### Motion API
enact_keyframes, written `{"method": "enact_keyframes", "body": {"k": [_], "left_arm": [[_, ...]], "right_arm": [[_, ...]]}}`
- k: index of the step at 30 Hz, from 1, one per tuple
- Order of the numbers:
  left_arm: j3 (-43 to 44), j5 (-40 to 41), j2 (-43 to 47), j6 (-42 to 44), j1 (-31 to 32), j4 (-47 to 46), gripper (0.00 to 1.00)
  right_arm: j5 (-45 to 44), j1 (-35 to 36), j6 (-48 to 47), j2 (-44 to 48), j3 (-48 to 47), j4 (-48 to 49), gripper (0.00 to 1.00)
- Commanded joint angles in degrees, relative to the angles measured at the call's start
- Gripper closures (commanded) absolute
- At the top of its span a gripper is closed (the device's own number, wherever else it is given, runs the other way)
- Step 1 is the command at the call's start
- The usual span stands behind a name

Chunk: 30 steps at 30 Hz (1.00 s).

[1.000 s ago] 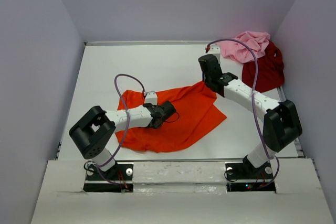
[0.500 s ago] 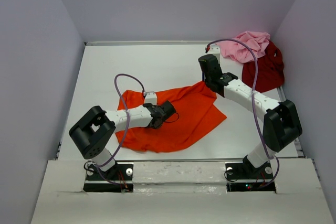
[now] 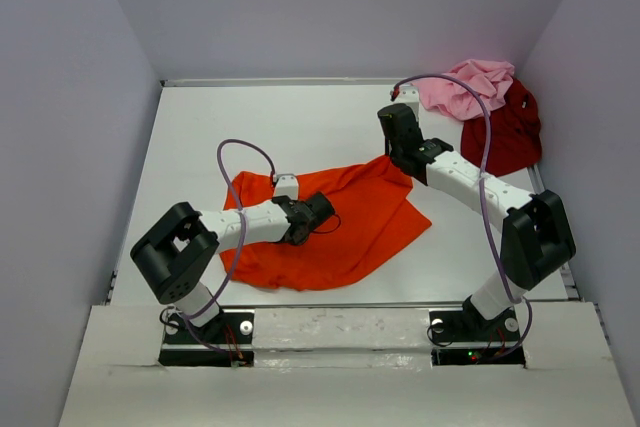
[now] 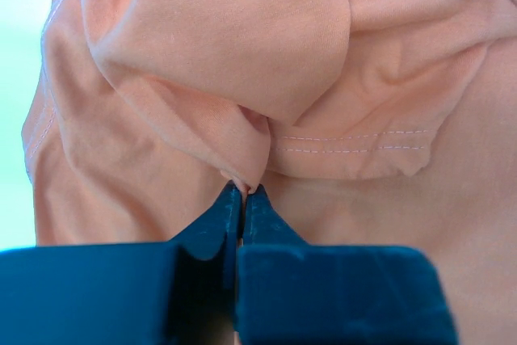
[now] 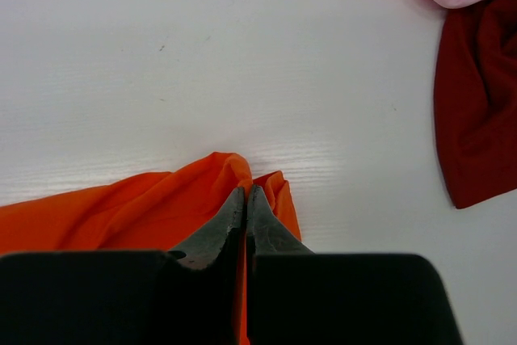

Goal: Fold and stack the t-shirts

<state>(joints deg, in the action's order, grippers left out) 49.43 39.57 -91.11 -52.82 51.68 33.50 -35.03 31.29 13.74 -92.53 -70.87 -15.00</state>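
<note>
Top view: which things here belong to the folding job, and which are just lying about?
Job:
- orange t-shirt, pinched by the left gripper and the right gripper
- pink t-shirt and dark red t-shirt, crumpled together in the far right corner

Not the job:
- white table
- purple cables on the arms

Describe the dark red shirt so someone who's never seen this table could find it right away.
On the white table, go to the far right corner, where two crumpled shirts lie touching. The dark red t-shirt is the nearer one, in front of the light pink t-shirt. It is the darkest cloth here; the bright orange t-shirt lies spread mid-table.
</note>
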Motion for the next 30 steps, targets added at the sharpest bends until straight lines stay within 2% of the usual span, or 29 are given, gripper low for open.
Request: {"method": "enact_keyframes", "body": {"k": [1, 8, 12, 23, 27, 30], "left_arm": [[2.07, 3.49, 1.38, -0.62, 0.0, 1.57, 1.0], [1.72, 4.37, 3.13, -0.18, 0.0, 1.66, 1.0], [5.4, 8.23, 8.57, 1.13, 0.0, 5.69, 1.0], [11.3, 20.28, 25.37, 11.33, 0.0, 9.48, 1.0], [11.74, 22.39, 32.46, 15.8, -0.09, 6.86, 1.0], [11.57, 23.88, 37.4, 22.82, -0.09, 1.77, 1.0]], "right_arm": [[-0.13, -0.17, -0.03, -0.28, -2.61, 0.59, 1.0], [-0.22, -0.17, -0.29, 0.24, -2.52, 0.59, 1.0], [-0.48, -0.17, -0.46, 2.0, -2.17, 0.59, 1.0], [-0.83, -0.17, -2.05, 9.82, -2.52, -0.64, 1.0], [-2.15, -0.17, -1.87, 12.46, -3.22, -1.34, 1.0], [-3.38, -0.17, -2.75, 15.62, -3.92, -2.13, 1.0]]}}
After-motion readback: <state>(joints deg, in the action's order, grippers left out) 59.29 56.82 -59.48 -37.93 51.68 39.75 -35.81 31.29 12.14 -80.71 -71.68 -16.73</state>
